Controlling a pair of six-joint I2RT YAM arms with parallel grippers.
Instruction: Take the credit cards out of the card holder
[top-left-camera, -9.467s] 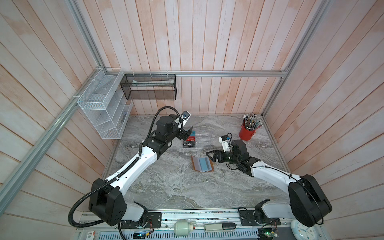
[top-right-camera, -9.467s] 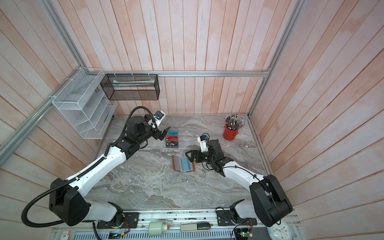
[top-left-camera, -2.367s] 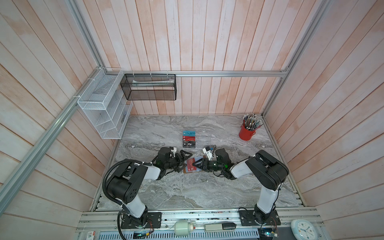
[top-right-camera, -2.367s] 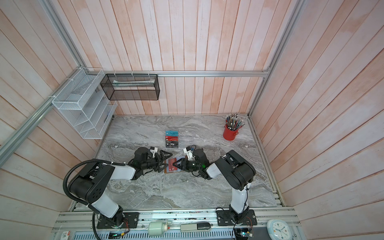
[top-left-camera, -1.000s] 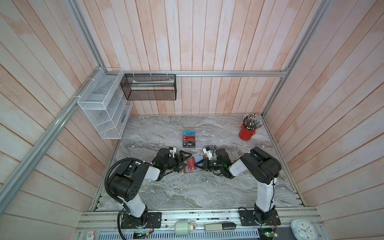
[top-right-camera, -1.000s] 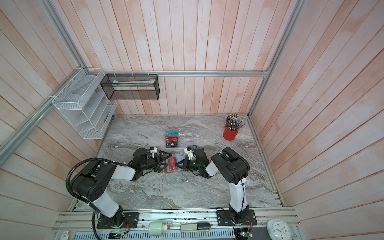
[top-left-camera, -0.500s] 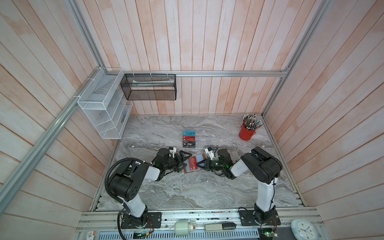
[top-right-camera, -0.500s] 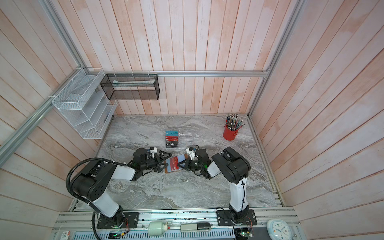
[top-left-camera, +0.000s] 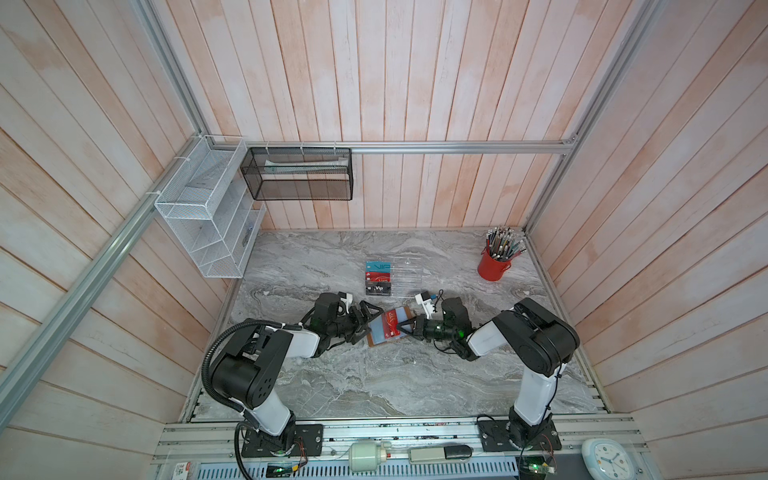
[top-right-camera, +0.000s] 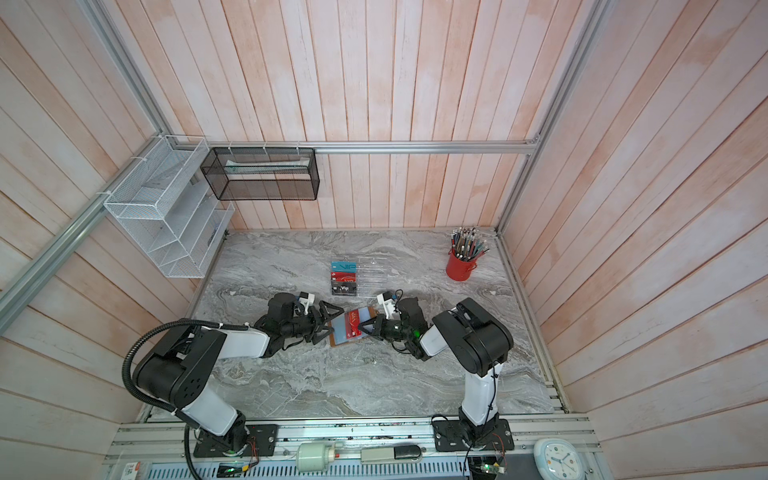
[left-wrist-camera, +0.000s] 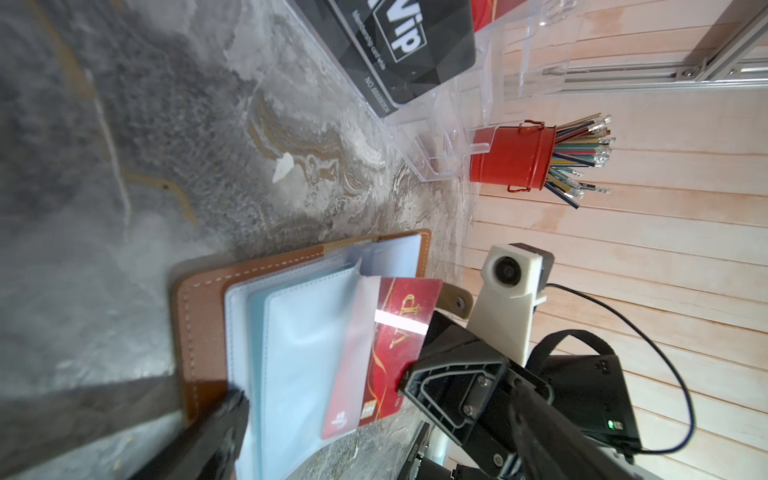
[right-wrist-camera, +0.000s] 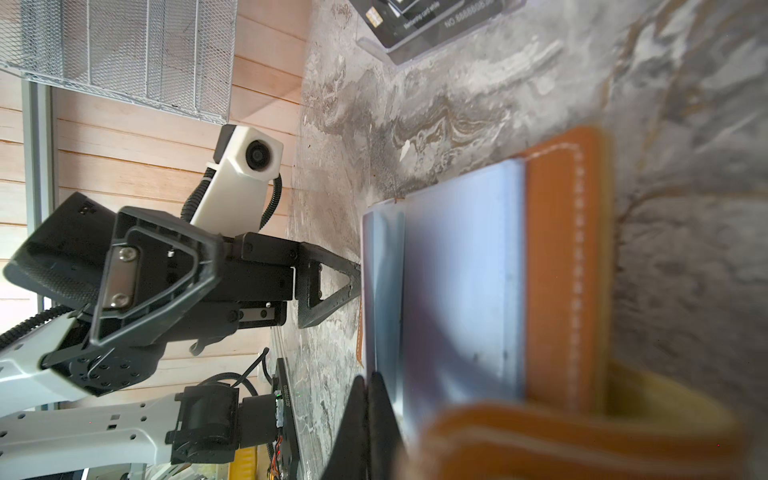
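Observation:
The card holder (top-left-camera: 375, 343), a tan leather wallet, lies open on the marble between both grippers, its clear sleeves (left-wrist-camera: 299, 340) fanned up. A red credit card (left-wrist-camera: 399, 332) printed "VIP" sticks about halfway out of one sleeve, and my right gripper (top-left-camera: 402, 328) is shut on its free end. In the right wrist view the right fingertips (right-wrist-camera: 370, 415) press together beside the wallet's leather (right-wrist-camera: 561, 270). My left gripper (top-left-camera: 368, 324) stands wide open at the wallet's left edge, with one finger (left-wrist-camera: 226, 419) resting on the leather there.
A clear acrylic rack (top-left-camera: 405, 276) behind the wallet holds a teal card (top-left-camera: 378, 266), a red card (top-left-camera: 378, 275) and a black card (top-left-camera: 379, 287). A red pencil cup (top-left-camera: 494, 266) stands at the back right. Mesh baskets (top-left-camera: 208, 216) hang on the left wall.
My right gripper has shifted slightly right with the red card, drawing it farther out of its sleeve. The left gripper has stayed open at the wallet's edge.

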